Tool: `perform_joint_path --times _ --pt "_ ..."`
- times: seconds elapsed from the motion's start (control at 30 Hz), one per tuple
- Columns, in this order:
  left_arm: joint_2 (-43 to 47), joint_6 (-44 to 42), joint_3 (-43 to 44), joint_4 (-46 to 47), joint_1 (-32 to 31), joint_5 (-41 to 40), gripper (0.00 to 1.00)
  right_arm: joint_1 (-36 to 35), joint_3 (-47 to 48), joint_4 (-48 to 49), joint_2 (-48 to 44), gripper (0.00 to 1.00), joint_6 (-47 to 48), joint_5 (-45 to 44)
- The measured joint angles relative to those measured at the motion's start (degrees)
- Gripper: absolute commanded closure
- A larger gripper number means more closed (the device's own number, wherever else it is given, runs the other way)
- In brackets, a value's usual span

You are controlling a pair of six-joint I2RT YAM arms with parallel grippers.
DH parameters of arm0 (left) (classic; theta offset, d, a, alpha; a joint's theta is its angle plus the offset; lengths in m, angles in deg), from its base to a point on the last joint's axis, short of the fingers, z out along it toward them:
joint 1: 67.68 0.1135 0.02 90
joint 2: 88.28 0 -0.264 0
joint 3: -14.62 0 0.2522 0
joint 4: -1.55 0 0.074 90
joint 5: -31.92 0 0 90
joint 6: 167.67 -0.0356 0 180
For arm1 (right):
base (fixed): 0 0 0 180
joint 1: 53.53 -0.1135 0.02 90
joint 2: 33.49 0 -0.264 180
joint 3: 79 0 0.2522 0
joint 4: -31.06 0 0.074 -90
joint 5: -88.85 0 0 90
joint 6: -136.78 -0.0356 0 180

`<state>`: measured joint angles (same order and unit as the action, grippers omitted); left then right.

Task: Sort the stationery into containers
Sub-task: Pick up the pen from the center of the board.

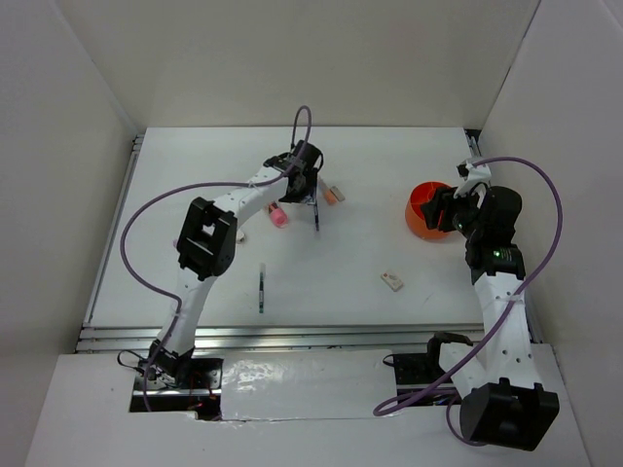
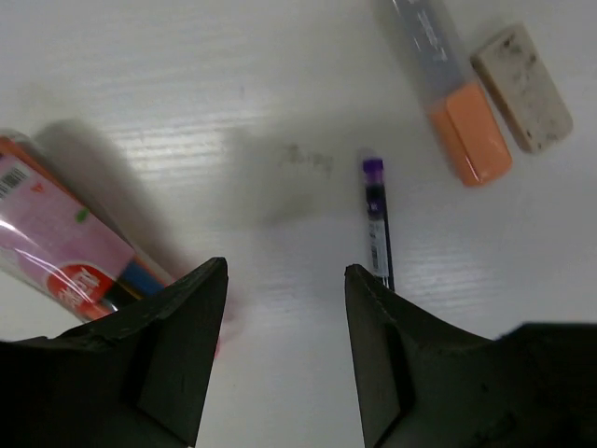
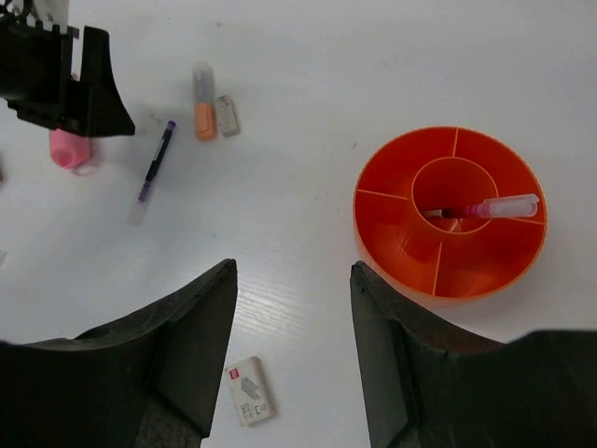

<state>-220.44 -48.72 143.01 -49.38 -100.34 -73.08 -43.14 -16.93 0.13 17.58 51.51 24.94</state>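
My left gripper is open and empty, low over the table between a pink stubby tube on its left and a thin dark pen with a purple end on its right. An orange-ended marker and a white eraser block lie beyond. My right gripper is open and empty beside the round orange tub. A lilac-capped pen lies across the tub's inner ring.
A white labelled eraser block lies on the table in front of the tub. Another thin dark pen lies at the near left. White walls enclose the table on three sides.
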Motion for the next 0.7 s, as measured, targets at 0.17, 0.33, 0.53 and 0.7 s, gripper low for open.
perform_joint_path --times 0.17,0.33,0.53,0.7 --pt "0.00 1.16 0.44 2.58 2.21 2.38 0.36 -0.02 -0.02 0.00 0.15 0.41 0.04 0.00" --pt "0.00 1.62 -0.85 6.14 0.37 5.14 0.31 -0.02 -0.02 0.00 1.22 0.41 0.15 -0.15" --pt "-0.09 3.28 -1.75 6.93 -2.43 5.31 0.32 -0.09 -0.02 0.02 2.01 0.41 0.24 -0.37" --pt "-2.58 5.01 -0.72 6.82 -3.15 3.10 0.38 -0.37 -0.02 0.04 2.03 0.41 0.26 -0.42"
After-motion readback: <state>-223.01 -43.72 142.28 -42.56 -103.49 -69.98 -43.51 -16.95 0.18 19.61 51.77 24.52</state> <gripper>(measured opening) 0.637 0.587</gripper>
